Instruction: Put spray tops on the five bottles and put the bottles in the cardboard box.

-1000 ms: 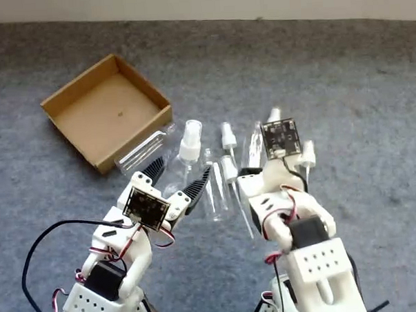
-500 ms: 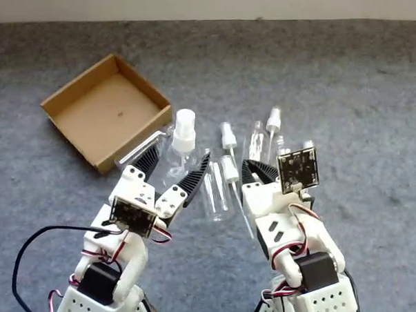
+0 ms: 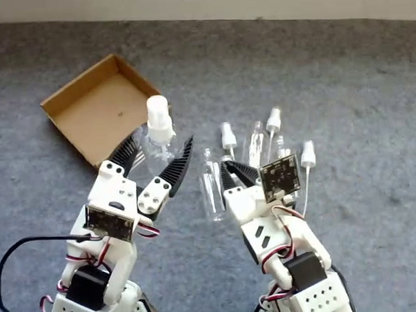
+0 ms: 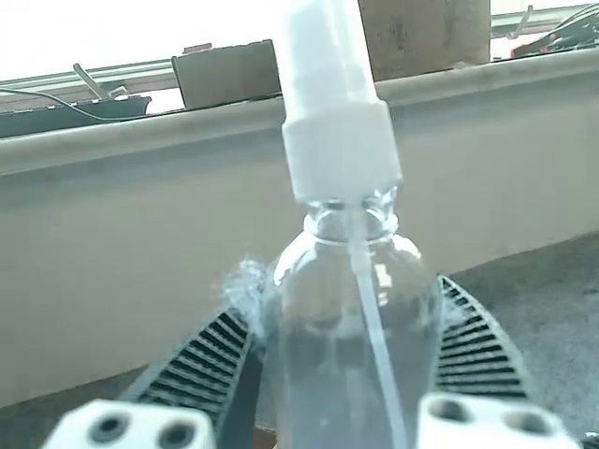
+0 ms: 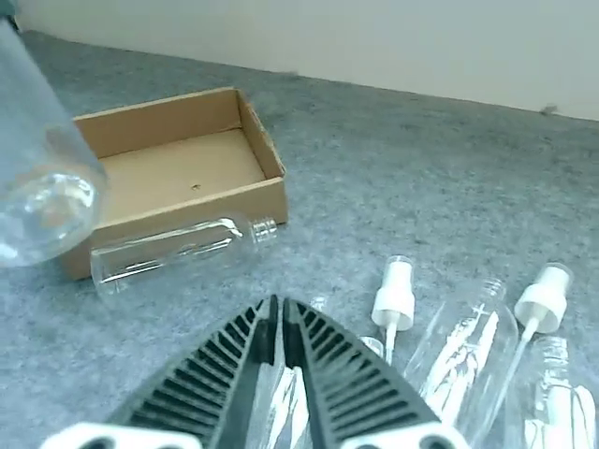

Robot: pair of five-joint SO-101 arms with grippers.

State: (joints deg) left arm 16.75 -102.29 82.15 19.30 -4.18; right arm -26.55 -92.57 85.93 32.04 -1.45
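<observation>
While left tool (image 3: 163,138) grips spray-topped bottle (image 4: 346,327) | right tool (image 5: 278,304) clenched, empty | near loose bottles (image 5: 463,341)

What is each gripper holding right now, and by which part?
The left gripper holds a bottle by its clear body, below the spray top. The right gripper is shut on nothing.

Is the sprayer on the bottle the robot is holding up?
On. The white spray top sits on the neck of the bottle in the left gripper, its tube inside.
</observation>
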